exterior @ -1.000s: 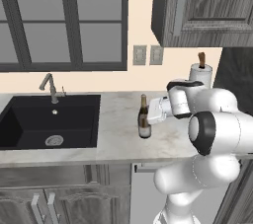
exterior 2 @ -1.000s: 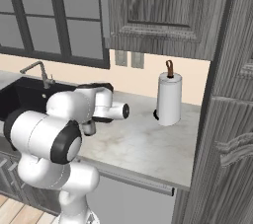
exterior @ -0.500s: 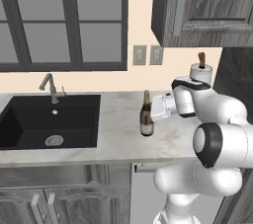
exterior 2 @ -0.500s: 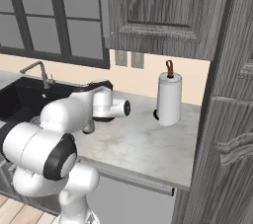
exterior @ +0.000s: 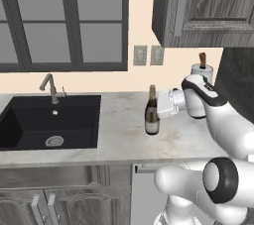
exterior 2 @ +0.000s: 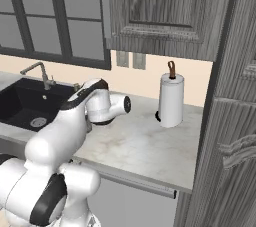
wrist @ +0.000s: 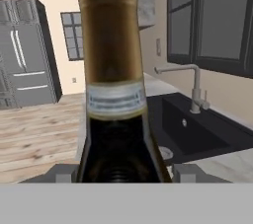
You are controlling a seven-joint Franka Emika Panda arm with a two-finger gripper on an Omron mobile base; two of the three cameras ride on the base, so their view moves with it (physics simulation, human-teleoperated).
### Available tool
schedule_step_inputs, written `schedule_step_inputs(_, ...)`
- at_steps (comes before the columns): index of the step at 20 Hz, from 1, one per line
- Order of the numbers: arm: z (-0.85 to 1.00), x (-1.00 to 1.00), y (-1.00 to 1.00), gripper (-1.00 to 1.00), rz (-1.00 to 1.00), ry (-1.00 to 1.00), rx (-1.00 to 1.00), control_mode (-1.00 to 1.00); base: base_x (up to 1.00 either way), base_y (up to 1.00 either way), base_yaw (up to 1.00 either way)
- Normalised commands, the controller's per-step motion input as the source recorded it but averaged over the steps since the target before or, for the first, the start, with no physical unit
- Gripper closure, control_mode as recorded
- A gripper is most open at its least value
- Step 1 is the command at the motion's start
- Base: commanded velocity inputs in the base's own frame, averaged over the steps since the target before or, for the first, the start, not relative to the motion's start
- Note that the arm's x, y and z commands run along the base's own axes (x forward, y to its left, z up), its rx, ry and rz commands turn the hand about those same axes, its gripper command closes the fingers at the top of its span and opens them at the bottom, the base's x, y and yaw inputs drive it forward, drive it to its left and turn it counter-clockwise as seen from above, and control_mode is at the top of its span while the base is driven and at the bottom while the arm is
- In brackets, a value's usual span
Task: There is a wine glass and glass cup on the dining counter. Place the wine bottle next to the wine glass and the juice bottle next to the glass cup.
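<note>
**Wine bottle gripped at the shoulder, upright by the sink**

The wine bottle [exterior: 152, 112] is held upright above the marble tabletop [exterior: 124, 140], just right of the black sink [exterior: 47, 122] and well left of the paper towel roll [exterior 2: 171, 100]. The end effector [exterior: 159, 104] reaches in sideways from the bottle's right. In the hand view the 2 fingers [wrist: 63, 173] sit on either side of the glass where the shoulder narrows into the neck, so it looks clamped on the bottle.

Judged from its look, the bottle is rigid, heavy for its width, smooth and breakable. Most of its weight sits below the grip, so a hold this high may let the base swing when carried. The glass offers little friction; the labelled body below the shoulder would give a steadier, less slippery hold. A tall, narrow base tips easily, so it wants setting down level and gently.
</note>
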Motion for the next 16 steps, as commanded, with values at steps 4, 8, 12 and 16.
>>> schedule_step_inputs(4, 0.39, -0.52, -0.03, 1.0, 0.0, 0.0, 0.0, -1.0, 0.0, 0.0, 0.0)
schedule_step_inputs(8, 0.3, -0.47, -0.06, 1.0, 0.0, 0.0, 0.04, -1.0, 0.0, 0.0, 0.0)
schedule_step_inputs(12, 0.27, -0.4, -0.03, 1.0, 0.0, 0.0, 0.05, -1.0, 0.0, 0.0, 0.0)
schedule_step_inputs(16, 0.23, -0.38, -0.01, 1.0, 0.0, -0.01, 0.07, -1.0, 0.0, 0.0, 0.0)
